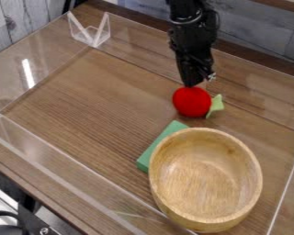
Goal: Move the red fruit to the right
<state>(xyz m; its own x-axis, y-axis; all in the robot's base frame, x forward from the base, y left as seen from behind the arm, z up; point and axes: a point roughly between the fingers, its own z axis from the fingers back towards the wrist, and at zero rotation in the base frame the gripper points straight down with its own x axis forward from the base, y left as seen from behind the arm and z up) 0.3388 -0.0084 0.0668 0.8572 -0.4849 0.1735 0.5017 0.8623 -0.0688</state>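
The red fruit [191, 99] is small and round, and lies on the wooden table just beyond the wooden bowl, with its green leafy part [216, 105] pointing right. My gripper [197, 81] points almost straight down right above it. Its dark fingertips are together and reach the fruit's top. The fruit rests on the table, and the view does not show whether the tips pinch any of it.
A large wooden bowl [206, 213] stands at the front right, overlapping a flat green sponge-like piece [158, 145]. Clear plastic walls [27, 73] ring the table, with a small clear stand [88, 29] at the back left. Bare wood [88, 101] lies to the left.
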